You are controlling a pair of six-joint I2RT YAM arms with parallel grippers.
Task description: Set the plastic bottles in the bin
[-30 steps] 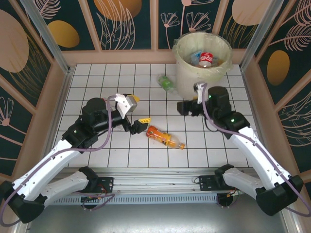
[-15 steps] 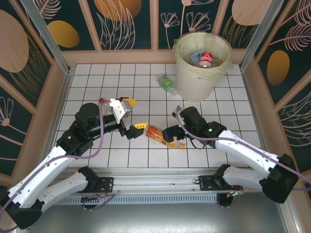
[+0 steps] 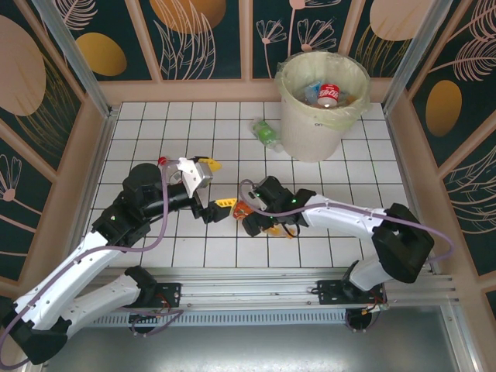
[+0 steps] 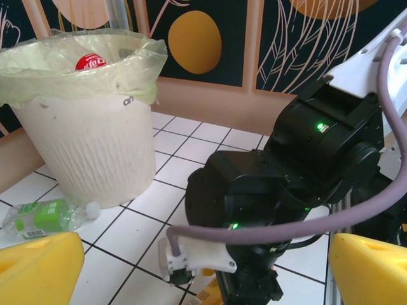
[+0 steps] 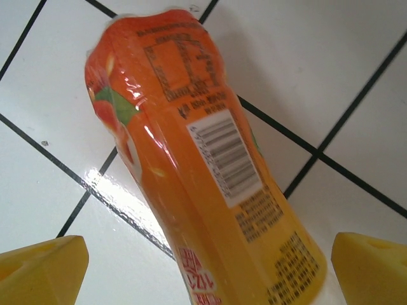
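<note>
Bottle [image 5: 191,178], orange-labelled, lies on the tiles [image 5: 356,76] between the wide-open, empty fingers of the right gripper [image 5: 206,270], long axis 11 to 5 o'clock from the wrist. The left gripper [image 3: 218,184], also open, hovers at its 9 o'clock.

Orange-labelled bottle [image 5: 191,178], green-labelled bottle [image 4: 44,216], white bin [image 3: 310,132] with pale yellow liner [image 4: 82,79], black-gridded white tiles [image 3: 155,124]

We see a white tiled floor [image 3: 155,128], dark leaf-patterned walls [image 3: 209,54], tan wooden trim [image 3: 194,91], slanted metal posts [image 3: 72,58]
</note>
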